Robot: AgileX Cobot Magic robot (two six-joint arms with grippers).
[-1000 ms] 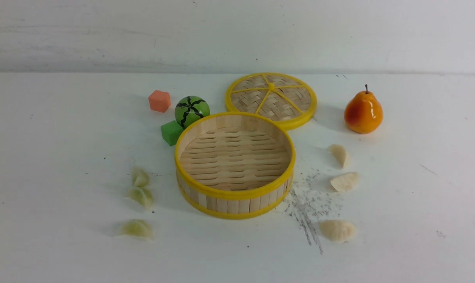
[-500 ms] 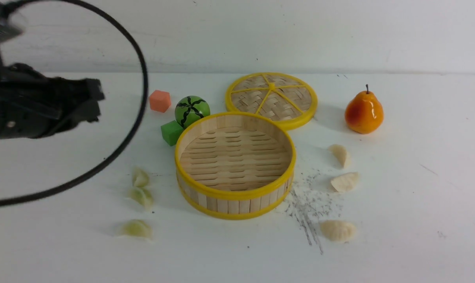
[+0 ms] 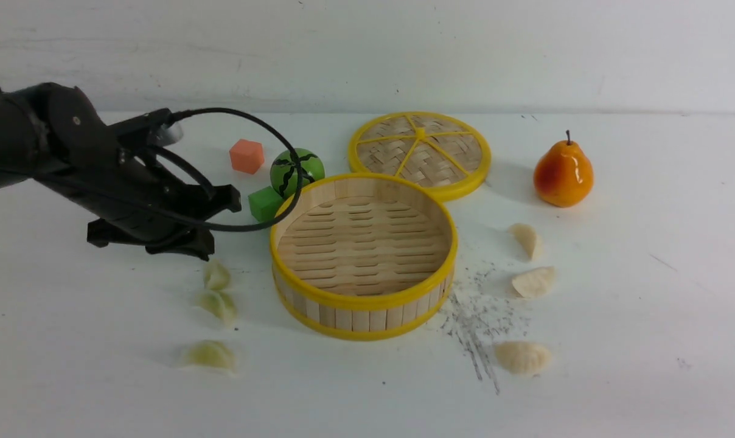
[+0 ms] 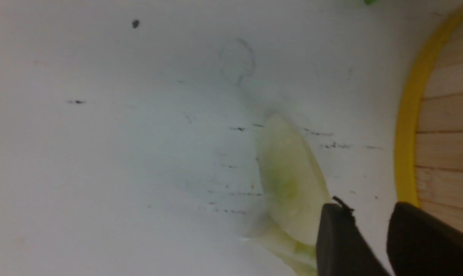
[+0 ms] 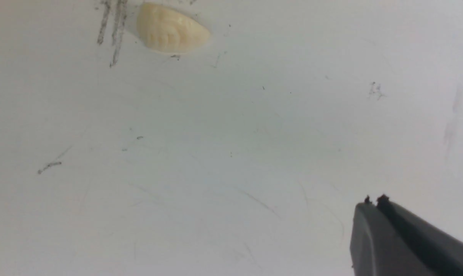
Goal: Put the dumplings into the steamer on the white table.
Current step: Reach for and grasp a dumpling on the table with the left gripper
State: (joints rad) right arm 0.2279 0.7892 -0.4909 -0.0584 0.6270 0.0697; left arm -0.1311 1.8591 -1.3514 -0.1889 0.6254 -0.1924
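Note:
The steamer (image 3: 361, 299) stands empty in the middle of the white table (image 3: 647, 340). Three pale green dumplings (image 3: 216, 275) (image 3: 219, 303) (image 3: 209, 354) lie to its left. Three cream dumplings (image 3: 524, 238) (image 3: 533, 281) (image 3: 522, 357) lie to its right. My left gripper (image 3: 224, 225) hangs open just above and behind the farthest green dumpling. In the left wrist view the left gripper (image 4: 369, 209) has only bare table between its fingers, with that green dumpling (image 4: 289, 180) beside one finger and the steamer rim (image 4: 407, 126) past the other. My right gripper (image 5: 373, 201) is shut and empty, some way from a cream dumpling (image 5: 170, 28).
The woven lid (image 3: 420, 152) lies flat behind the steamer. An orange pear (image 3: 562, 173) stands at the back right. A watermelon ball (image 3: 297, 171), a green cube (image 3: 264, 205) and an orange cube (image 3: 246, 156) sit behind the steamer's left side. The left arm's cable loops over them.
My left arm has swung in from the left and come down to the green dumplings beside the steamer. Nothing on the table has moved.

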